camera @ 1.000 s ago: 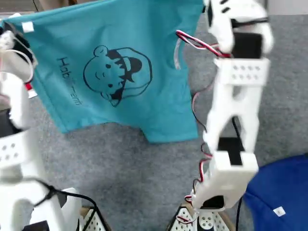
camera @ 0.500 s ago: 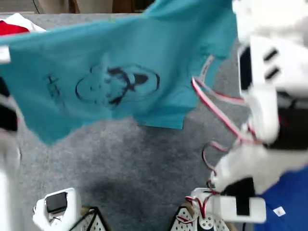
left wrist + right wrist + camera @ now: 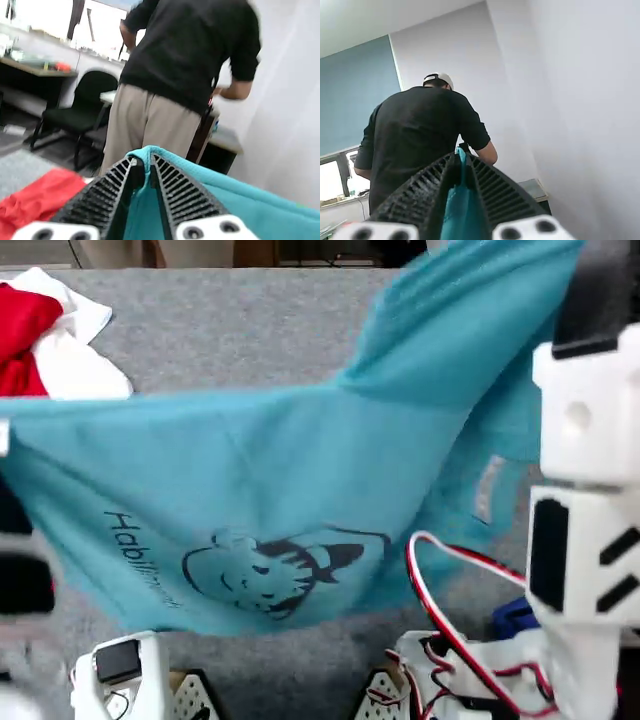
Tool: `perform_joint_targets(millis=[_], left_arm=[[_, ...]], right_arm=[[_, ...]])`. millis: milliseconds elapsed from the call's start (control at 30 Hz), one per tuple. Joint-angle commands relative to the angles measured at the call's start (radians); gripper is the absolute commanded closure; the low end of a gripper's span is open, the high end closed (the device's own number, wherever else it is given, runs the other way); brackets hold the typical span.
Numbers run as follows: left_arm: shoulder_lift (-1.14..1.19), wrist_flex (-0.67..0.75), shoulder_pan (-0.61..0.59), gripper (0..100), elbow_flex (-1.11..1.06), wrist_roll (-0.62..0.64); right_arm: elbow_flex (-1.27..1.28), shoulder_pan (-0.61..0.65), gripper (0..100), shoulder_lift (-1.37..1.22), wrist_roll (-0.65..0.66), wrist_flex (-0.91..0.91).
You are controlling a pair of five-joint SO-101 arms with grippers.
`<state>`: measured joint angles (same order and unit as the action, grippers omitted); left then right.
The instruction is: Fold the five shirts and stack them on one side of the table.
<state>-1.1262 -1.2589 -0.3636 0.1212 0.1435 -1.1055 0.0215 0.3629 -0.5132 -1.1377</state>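
High view: the teal shirt (image 3: pixel 280 470) hangs soft, light and floppy. Left gripper (image 3: pixel 148 172) and right gripper (image 3: pixel 461 167) each pinch its edge tight, best near corners

A fold of the teal shirt (image 3: pixel 460 210) is clamped between the black ribbed fingers (image 3: pixel 417 197) of the right gripper (image 3: pixel 460 150), with the cloth's edge poking out at the tips; the gripper is pointed up into the room; a pale wall (image 3: pixel 570 100) is seen at about two o'clock of its heading; a grey-blue panel (image 3: pixel 355 90) is seen at ten o'clock.
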Motion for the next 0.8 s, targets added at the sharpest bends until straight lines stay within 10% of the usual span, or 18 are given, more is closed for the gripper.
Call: perform_joint_targets(millis=[0,767], left_arm=[[-0.004,0.112,-0.009,98,-0.161,-0.002],[-0.001,0.496,-0.014,98,-0.628,-0.011]], right_arm=[[0.021,-0.016,99.3,-0.025,0.029,0.063],[0.142,-0.021,99.3,-0.377,0.037,0.147]])
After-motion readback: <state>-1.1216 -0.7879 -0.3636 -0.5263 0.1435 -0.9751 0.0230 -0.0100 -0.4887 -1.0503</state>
